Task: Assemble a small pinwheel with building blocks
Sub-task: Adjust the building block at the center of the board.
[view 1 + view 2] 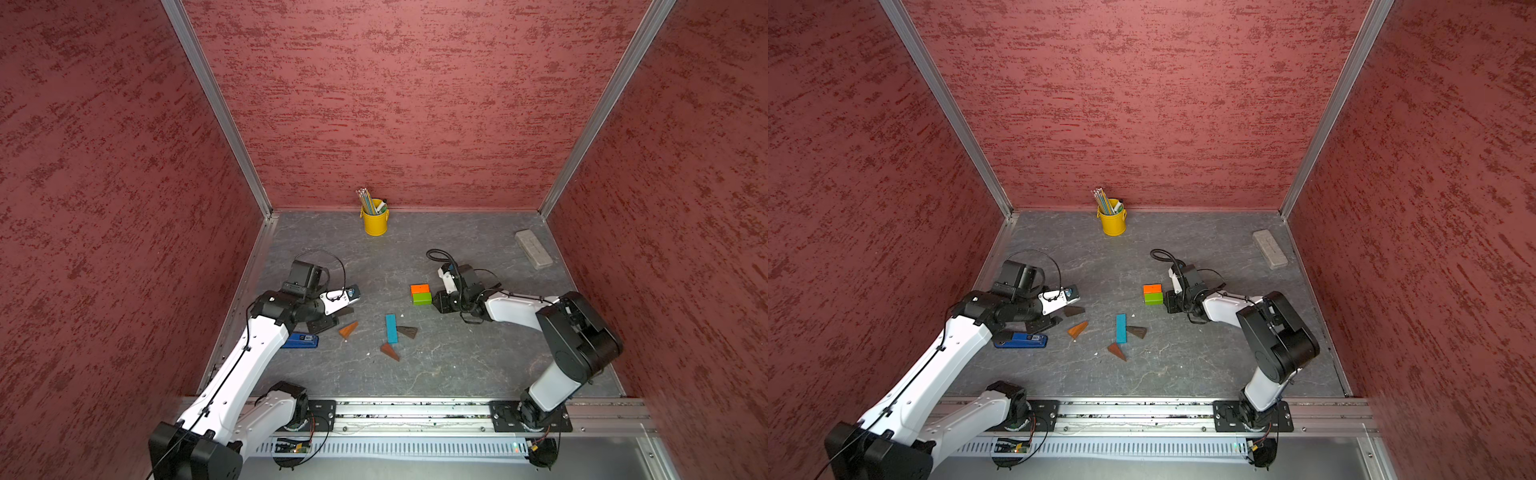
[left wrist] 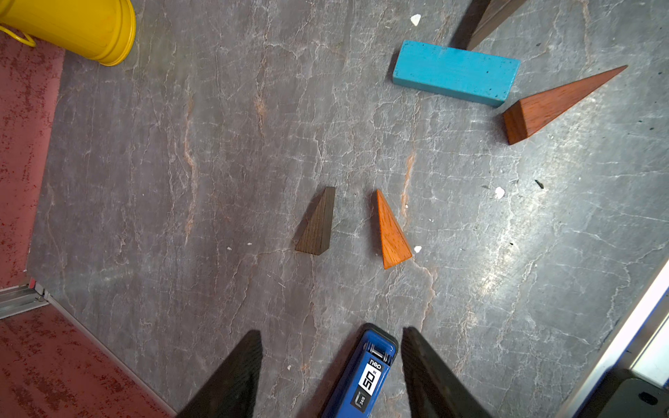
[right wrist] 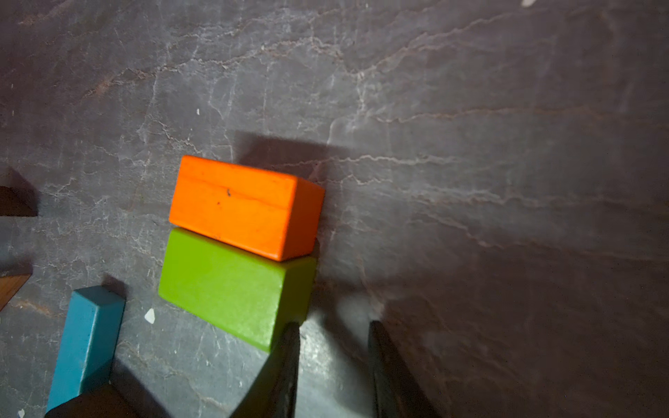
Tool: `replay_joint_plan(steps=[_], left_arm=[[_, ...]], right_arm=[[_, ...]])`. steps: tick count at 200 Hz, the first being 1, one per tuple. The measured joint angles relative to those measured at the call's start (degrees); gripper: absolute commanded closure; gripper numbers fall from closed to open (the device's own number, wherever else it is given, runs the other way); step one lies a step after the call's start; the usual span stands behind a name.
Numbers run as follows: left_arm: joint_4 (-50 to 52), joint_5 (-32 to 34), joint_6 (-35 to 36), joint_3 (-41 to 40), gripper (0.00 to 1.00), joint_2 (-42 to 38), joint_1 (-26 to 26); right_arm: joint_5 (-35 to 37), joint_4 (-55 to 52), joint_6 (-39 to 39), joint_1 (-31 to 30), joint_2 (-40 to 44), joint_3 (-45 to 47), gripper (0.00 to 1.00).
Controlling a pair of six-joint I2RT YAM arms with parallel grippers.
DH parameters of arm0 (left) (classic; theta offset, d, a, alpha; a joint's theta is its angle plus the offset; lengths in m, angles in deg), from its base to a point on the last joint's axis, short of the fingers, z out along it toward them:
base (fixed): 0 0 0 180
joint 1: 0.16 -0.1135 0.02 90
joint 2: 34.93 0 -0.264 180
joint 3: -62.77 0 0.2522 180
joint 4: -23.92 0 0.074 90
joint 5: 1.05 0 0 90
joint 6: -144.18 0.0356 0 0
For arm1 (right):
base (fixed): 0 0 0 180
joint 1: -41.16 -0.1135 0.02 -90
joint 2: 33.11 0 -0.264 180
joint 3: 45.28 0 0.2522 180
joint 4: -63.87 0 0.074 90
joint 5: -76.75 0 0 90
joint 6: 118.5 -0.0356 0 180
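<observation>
Right wrist view: centre step seems done mid-worktop (image 3: 470,108), green block (image 3: 231,286) touching orange block (image 3: 239,206); right tool (image 3: 333,325) beside it and left tool (image 2: 332,331) spread, empty. Next I'd pinch the dark wedge (image 2: 316,224) squarely

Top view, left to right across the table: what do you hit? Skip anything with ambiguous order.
In order: blue stapler → orange-brown wedge → blue bar → green block → grey block.
</observation>
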Motion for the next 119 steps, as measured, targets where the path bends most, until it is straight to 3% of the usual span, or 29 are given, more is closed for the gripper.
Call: replay_joint_plan(steps=[67,119], left_arm=[[0.04,0.17,0.00,-0.15,0.36,0.00,0.00],[0.02,0.22,0.15,-0.20,0.36,1.11,0.00]], right_arm=[[0.09,0.13,0.02,-0.07,-0.09,-0.44,0.64],[5.14,-1.44,0.61,-0.07,1.97,-0.44,0.61]])
